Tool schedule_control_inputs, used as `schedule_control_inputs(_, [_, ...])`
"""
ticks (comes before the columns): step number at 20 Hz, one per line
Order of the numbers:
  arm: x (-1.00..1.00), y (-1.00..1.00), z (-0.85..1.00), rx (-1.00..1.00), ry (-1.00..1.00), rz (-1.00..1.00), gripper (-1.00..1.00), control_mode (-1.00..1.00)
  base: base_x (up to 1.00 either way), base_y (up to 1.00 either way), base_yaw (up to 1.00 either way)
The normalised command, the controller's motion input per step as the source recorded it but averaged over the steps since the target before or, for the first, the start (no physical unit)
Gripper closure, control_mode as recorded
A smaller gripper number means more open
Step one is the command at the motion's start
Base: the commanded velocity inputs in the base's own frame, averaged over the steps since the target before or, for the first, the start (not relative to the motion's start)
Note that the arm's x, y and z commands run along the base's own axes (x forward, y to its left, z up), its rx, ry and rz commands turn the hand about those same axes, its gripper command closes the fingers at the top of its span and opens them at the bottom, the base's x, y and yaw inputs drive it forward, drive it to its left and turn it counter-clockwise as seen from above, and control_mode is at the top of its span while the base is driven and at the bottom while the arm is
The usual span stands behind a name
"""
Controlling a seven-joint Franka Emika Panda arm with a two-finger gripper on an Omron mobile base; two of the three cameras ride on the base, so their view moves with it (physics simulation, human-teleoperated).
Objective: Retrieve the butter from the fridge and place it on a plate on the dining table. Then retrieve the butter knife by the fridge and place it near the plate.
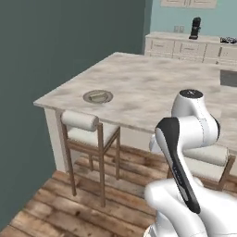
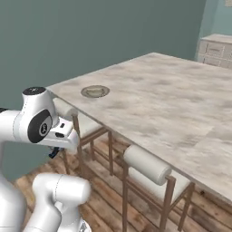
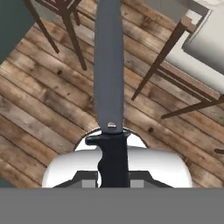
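While the two-finger gripper [image 3: 113, 175] pinches the black handle of a grey-bladed butter knife [image 3: 108, 65] over the wooden floor, the pale yellow butter stick [image 1: 96, 96] lies on the round grey plate [image 1: 108, 97]. That plate sits near the beige-grey marbled dining table's [image 1: 152, 88] corner, above a cream stool [image 1: 83, 127].

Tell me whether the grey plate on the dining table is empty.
Not empty: the round grey plate holds a small pale yellow butter stick, seen from both base views.

Evenly lit, flat and soft (rendered look), no glare. Faint shading under the table [image 1: 152, 88] edge and stools [image 2: 149, 170]. Slightly blurry throughout; knife blade [image 3: 108, 65] ahead of the end effector [image 3: 113, 177] smooth, featureless grey.
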Motion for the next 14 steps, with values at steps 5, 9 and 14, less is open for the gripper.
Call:
schedule_control_inputs(5, [0.00, 0.00, 0.00, 0.00, 0.00, 0.00, 1.00, 1.00, 1.00, 0.79, -0.56])
schedule_control_inputs(9, [0.00, 0.00, 0.00, 0.00, 0.00, 0.00, 1.00, 1.00, 0.97, 0.57, -0.50])
schedule_control_inputs(14, [0.00, 0.00, 0.00, 0.00, 0.00, 0.00, 1.00, 1.00, 0.73, 0.46, -0.41])
